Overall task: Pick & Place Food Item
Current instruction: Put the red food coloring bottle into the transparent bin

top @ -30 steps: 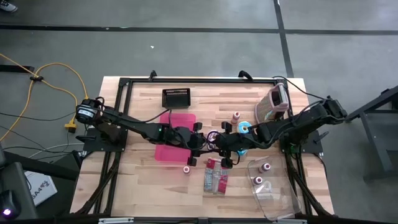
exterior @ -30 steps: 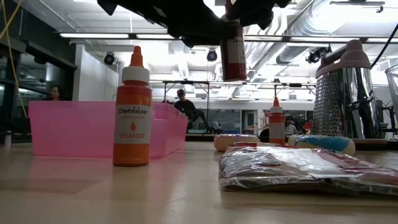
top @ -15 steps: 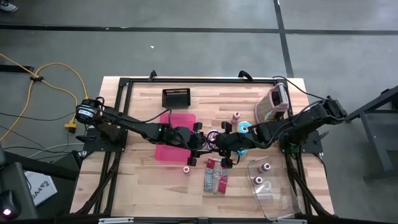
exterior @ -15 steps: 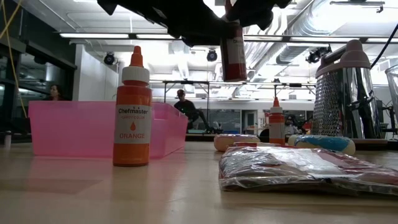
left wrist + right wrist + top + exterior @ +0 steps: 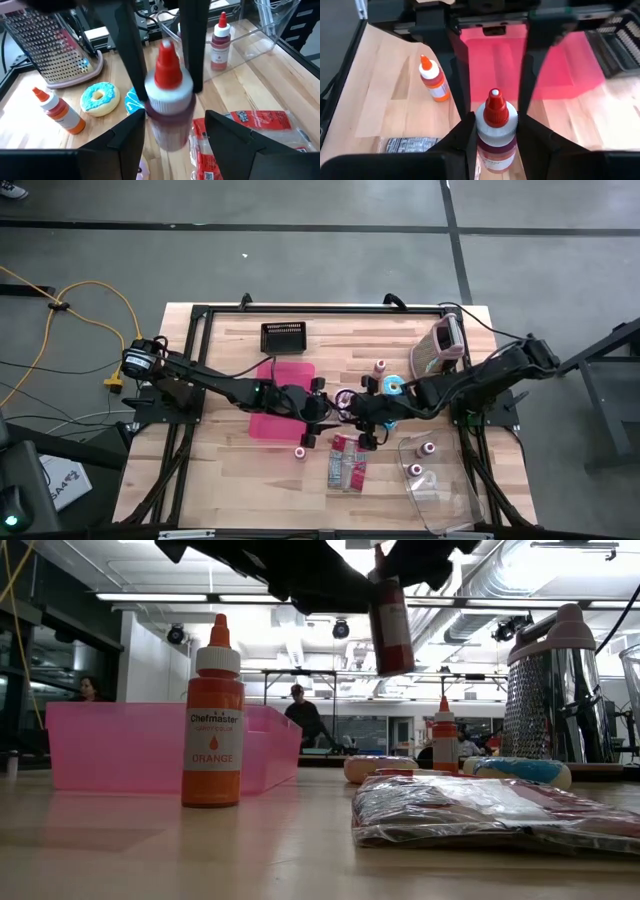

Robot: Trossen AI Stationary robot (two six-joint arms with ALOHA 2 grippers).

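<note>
A small bottle of red food colouring [image 5: 391,625] with a white collar and red tip hangs high over the table's middle, between the two arms. My right gripper [image 5: 496,136] is shut on it. My left gripper [image 5: 175,129] faces it from the table's left side. It is open, its fingers standing on either side of the bottle's lower body. In the high view the two grippers meet at the middle, left gripper [image 5: 328,408] against right gripper [image 5: 360,410]. The pink bin [image 5: 282,412] lies just left of them. My right gripper pinches the bottle's body just under the white collar [image 5: 483,131] between its two fingers. They come slanting down from the table's right side. The bottle is lifted clear of the table, tip up and tilted a little.
An orange colouring bottle [image 5: 212,715] stands near the bin's front corner. A foil snack packet [image 5: 345,470] lies below the grippers. A blue donut [image 5: 393,385], another bottle [image 5: 380,367] and a grater [image 5: 443,345] sit far right. A clear container [image 5: 440,480] holds two bottles. A black tray [image 5: 283,336] lies far back.
My left gripper has opened and let go of the red bottle, staying where it was. The bottle stays in my right gripper and has tipped from upright to a slight tilt, its base swinging sideways.
</note>
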